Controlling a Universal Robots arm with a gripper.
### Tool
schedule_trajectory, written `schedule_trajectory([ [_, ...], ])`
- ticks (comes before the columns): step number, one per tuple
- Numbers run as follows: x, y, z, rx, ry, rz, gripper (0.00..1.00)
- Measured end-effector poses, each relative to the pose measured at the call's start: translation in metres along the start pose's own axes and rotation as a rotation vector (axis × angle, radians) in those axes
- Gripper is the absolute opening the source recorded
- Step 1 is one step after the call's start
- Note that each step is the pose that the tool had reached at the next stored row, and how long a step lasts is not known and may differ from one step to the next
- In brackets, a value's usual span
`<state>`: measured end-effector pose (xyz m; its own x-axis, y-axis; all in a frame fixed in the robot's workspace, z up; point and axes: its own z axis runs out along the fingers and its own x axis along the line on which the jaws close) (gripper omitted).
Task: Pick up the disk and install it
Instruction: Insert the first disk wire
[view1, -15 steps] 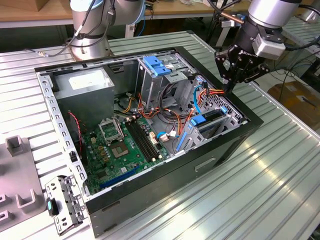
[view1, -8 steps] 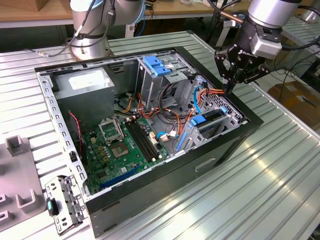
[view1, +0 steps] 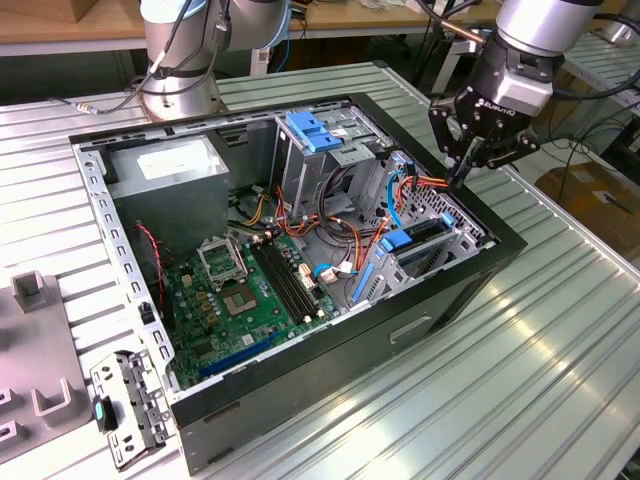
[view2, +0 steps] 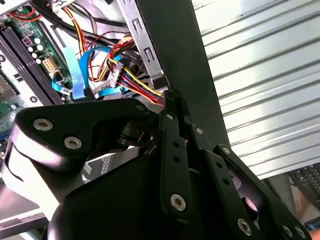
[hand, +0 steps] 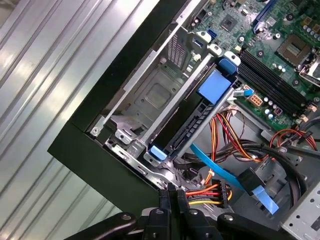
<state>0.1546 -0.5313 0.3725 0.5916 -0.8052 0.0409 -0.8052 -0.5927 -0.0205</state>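
In the exterior view, find the gripper (view1: 460, 180) poised over the computer case's (view1: 330, 360) front corner, pinched shut on the power cable wires, with the disk (view1: 425, 230) apparently seated on edge in the drive cage below. In the second wrist view, note closed fingertips (view2: 171, 112) on the power cable bundle (view2: 135, 82). In the first wrist view, see the blue rail tab (hand: 216, 86) capping the slotted disk (hand: 187, 122) next to the neighbouring bay (hand: 155, 95); probably little left to do, label face hidden, nothing legible.

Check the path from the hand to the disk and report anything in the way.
The hand hangs at the case corner, close to the disk, which stands on edge in its metal cage. A bundle of red, yellow and black wires is held in the fingers and a blue ribbon cable lies right by the hand; nothing else visible blocks it.
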Motion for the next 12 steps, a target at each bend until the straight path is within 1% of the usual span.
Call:
schedule_trajectory([
  [2,0.0000,0.0000,-0.0001,-0.0010,0.0006,0.022,0.16],
  [4,0.0000,0.0000,0.0000,-0.0026,0.0013,0.062,0.16],
  [7,-0.0016,0.0021,-0.0001,-0.0030,0.0015,0.072,0.16],
  [10,-0.0023,0.0031,-0.0002,-0.0042,0.0021,0.102,0.16],
  [12,-0.0023,0.0032,-0.0002,-0.0043,0.0022,0.104,0.16],
])
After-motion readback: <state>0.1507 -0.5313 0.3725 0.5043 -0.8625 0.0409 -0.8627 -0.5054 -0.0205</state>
